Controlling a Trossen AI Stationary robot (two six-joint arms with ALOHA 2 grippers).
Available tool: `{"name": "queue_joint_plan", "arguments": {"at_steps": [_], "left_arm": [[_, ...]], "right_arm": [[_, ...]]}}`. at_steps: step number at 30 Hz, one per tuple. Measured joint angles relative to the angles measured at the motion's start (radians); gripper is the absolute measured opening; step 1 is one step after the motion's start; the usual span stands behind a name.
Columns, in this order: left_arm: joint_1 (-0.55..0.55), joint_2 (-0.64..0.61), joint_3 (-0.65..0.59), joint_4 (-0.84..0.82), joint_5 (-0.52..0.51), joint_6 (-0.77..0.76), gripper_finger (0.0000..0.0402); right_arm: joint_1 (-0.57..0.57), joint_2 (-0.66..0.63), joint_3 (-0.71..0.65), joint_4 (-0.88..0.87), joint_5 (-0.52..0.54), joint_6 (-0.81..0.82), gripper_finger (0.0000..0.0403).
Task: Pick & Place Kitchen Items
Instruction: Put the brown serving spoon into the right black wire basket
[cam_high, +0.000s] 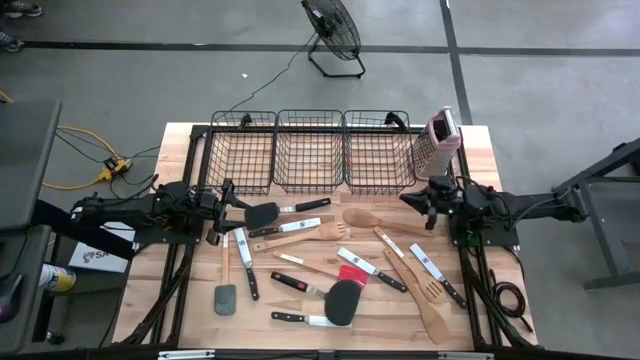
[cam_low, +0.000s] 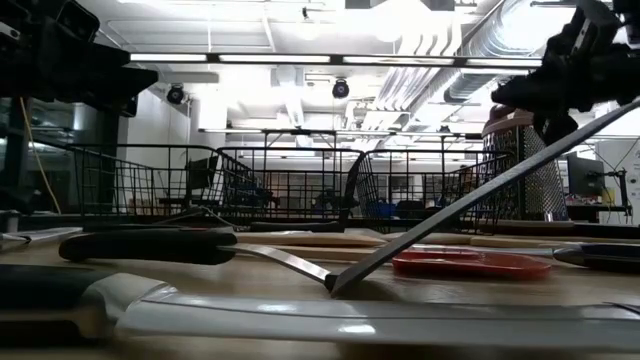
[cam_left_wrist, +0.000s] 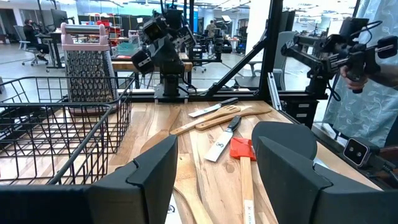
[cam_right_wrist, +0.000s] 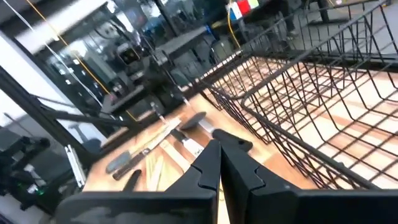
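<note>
Wooden table on grey floor, utensils strewn; three wire baskets at twelve o'clock; my left end effector gapes, right end effector pinched together.

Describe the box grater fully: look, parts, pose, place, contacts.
The box grater stands upright at the table's far right corner, just right of the rightmost wire basket and very close to it; contact cannot be told. It has a pale pink handle and top frame over perforated grey metal faces, as the left wrist view shows. It rests on the wooden table. The right gripper hangs just in front of it, shut, apart from it.
</note>
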Motion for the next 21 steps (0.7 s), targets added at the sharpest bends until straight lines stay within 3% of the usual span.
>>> {"name": "queue_joint_plan", "arguments": {"at_steps": [9, 17, 21], "left_arm": [[0.0, 0.0, 0.0, 0.0, 0.0, 0.0, 0.0212], [0.0, 0.0, 0.0, 0.0, 0.0, 0.0, 0.0212], [0.0, 0.0, 0.0, 0.0, 0.0, 0.0, 0.0212]], "right_arm": [[0.0, 0.298, 0.198, -0.268, -0.065, 0.089, 0.0002], [0.0, 0.504, 0.257, -0.391, -0.308, 0.154, 0.0002], [0.0, 0.582, 0.258, -0.399, -0.353, 0.153, 0.0002]]}}
